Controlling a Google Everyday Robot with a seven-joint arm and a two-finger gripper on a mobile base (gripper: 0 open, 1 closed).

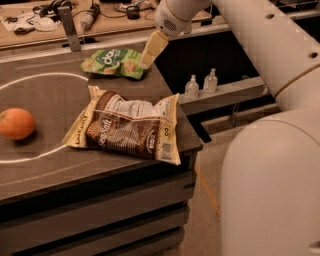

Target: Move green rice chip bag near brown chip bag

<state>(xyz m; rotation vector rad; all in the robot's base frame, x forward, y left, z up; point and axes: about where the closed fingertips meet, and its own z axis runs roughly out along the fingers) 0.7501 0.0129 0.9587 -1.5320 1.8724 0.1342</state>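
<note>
The green rice chip bag (114,62) lies flat at the back of the dark table, near its right edge. The brown chip bag (128,125) with "Sea Salt" lettering lies nearer the front, at the table's right edge, a short gap from the green bag. My gripper (149,56) hangs from the white arm at the green bag's right end, its cream fingers pointing down and well above the bag's edge.
An orange (16,123) sits at the left inside a white painted oval line. Two small clear bottles (200,83) stand on a lower shelf right of the table. A cluttered bench (75,15) runs behind. My white arm fills the right side.
</note>
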